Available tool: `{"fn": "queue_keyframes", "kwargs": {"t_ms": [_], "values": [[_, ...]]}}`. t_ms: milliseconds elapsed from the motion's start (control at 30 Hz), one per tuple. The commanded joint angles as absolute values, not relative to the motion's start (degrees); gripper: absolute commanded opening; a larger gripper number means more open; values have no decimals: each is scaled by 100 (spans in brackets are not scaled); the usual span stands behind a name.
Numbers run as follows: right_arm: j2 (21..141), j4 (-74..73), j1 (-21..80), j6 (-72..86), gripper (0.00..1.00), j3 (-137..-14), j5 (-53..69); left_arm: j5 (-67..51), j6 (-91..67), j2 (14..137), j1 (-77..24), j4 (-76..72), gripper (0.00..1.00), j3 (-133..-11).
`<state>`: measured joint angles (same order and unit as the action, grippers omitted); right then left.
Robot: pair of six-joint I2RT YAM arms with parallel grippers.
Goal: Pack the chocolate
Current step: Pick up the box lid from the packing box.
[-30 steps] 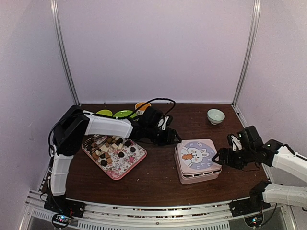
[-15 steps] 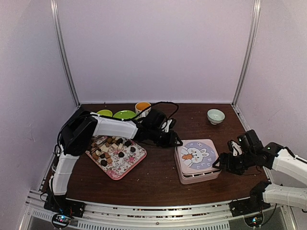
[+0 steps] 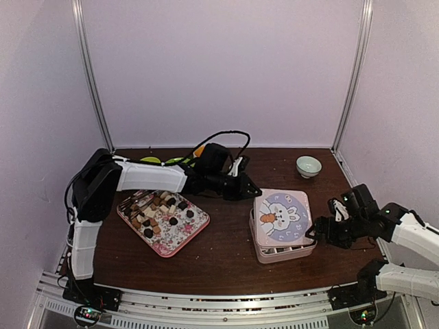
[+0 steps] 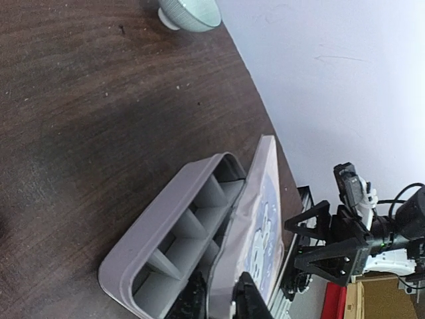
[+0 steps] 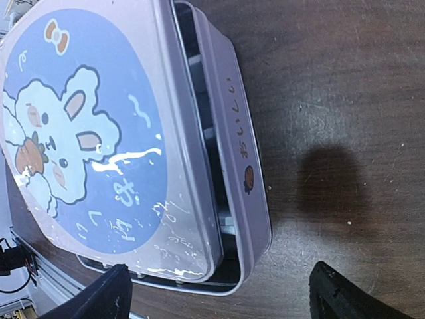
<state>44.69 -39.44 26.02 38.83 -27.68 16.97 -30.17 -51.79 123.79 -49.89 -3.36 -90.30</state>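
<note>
At half past ten on the tin [image 3: 285, 252], the left gripper [image 3: 250, 192] pinches the lid [image 3: 282, 214], apparently opening it; the right gripper [image 3: 319, 229] gapes idle. Lifting it clear seems next.

Pale green bowl [image 3: 309, 165] at back right of dark wooden table [image 3: 226, 247].

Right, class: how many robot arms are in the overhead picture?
2. The left arm reaches over the tray toward the tin; the right arm is by the tin's right side.
</note>
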Motion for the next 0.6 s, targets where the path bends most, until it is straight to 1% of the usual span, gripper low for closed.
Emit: {"fn": "queue_keyframes", "kwargs": {"t_ms": [0, 267, 567], "values": [[4305, -3831, 2637, 3625, 94, -3187, 1576, -3122, -5352, 11777, -4937, -827, 11, -8895], [3865, -3614, 2638, 3057, 96, -3765, 1821, -3139, -5302, 11144, -4933, -731, 11, -8805], [3347, -2234, 2638, 3480, 95, -3520, 2722, -3425, -5272, 10515, -4955, -716, 5, -8861]]}}
